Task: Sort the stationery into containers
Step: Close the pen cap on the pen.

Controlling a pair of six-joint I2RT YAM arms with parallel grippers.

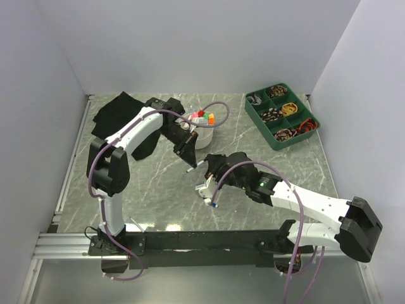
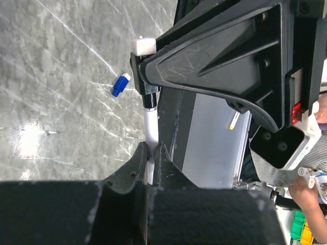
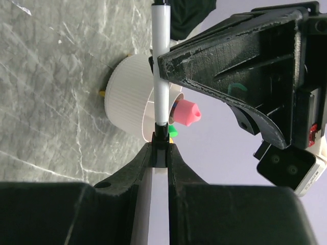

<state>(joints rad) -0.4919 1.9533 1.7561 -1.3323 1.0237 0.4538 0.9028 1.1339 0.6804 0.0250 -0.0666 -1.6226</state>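
Note:
A thin white pen (image 3: 161, 76) with a black end spans between both grippers above the table. My right gripper (image 3: 161, 149) is shut on its black end. My left gripper (image 2: 152, 152) is shut on the same pen (image 2: 149, 120), fingertip to fingertip with the right one. In the top view the grippers meet at mid-table, left (image 1: 191, 166) and right (image 1: 207, 164). Just beyond them stands the round white bowl (image 1: 209, 136), holding a pink-capped bottle (image 3: 186, 112) and orange (image 1: 211, 117) and green highlighters. A small blue piece (image 2: 120, 84) lies on the table. The black bag (image 1: 120, 113) lies at the back left.
A green tray (image 1: 283, 116) with several filled compartments sits at the back right. White walls close off the table's left, back and right sides. The left arm's link passes over the edge of the black bag.

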